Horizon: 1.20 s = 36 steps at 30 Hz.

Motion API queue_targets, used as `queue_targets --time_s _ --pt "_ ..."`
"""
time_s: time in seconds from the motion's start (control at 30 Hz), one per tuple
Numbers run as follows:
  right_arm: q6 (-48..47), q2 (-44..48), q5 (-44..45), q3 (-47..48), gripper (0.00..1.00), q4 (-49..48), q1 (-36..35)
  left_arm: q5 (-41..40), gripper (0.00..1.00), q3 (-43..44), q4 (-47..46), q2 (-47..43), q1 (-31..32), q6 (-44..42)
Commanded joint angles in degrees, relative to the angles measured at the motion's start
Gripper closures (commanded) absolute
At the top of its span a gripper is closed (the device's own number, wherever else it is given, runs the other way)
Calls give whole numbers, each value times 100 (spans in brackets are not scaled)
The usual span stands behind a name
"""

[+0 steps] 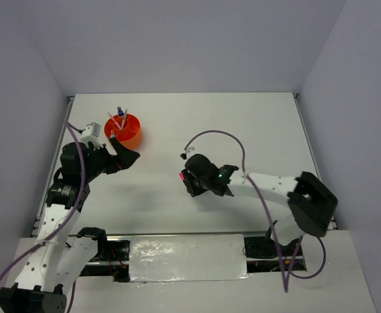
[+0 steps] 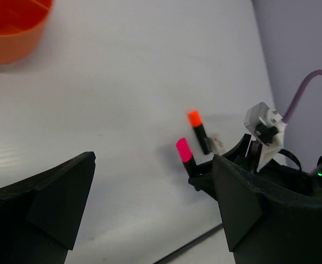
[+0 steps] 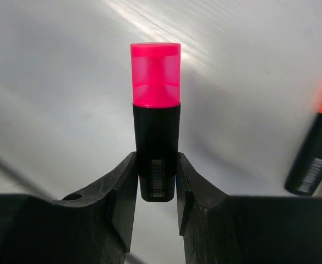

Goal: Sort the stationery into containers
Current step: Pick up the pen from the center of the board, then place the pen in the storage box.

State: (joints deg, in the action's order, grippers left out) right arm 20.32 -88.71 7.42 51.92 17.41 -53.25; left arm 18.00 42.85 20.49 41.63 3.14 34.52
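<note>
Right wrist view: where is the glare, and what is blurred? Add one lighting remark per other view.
Right wrist view: streaky glare on the table behind the sharp pink-capped highlighter; the orange-capped highlighter at the edge is blurred. Left wrist view: the orange cup casts a soft shadow. Top external view: glare on the shiny near strip.

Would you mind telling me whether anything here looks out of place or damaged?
Nothing looks damaged or spilled. Only the pink highlighter, clamped in the right gripper, the orange highlighter beside it and a small greyish item next to that are outside the orange cup.
</note>
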Motion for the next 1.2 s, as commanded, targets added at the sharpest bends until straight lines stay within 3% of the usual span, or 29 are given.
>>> queue_targets --time_s 0.0,0.13,0.27,0.43,0.63,0.73,0.87,1.0,1.17 --pt "385 1325 -162 -243 100 -958 -281 583 1 -5 -1239 257 607 1001" --pt "482 2102 -74 -428 100 -1257 -510 -269 3 285 -1531 609 1880 1197" --pt "456 2717 49 -481 100 -1310 -669 -481 7 356 -1845 1084 2445 1355" --pt "333 2806 198 -297 100 -977 -695 -455 10 224 -2611 1418 2990 1671" --pt "376 2762 557 -183 100 -678 -704 -648 11 329 -2858 1656 3263 1733" --pt "613 2780 1094 -165 100 -362 -704 -1147 12 417 -2525 1516 3281 1654" --pt "693 2771 1139 -165 100 -308 -704 -1518 12 400 -2330 1349 3281 1636" --pt "605 2578 893 -94 100 -343 -713 -1142 12 163 -3118 1295 3281 1768" --pt "588 2551 761 -42 100 -361 -704 -746 17 197 -3420 1655 3395 1777"
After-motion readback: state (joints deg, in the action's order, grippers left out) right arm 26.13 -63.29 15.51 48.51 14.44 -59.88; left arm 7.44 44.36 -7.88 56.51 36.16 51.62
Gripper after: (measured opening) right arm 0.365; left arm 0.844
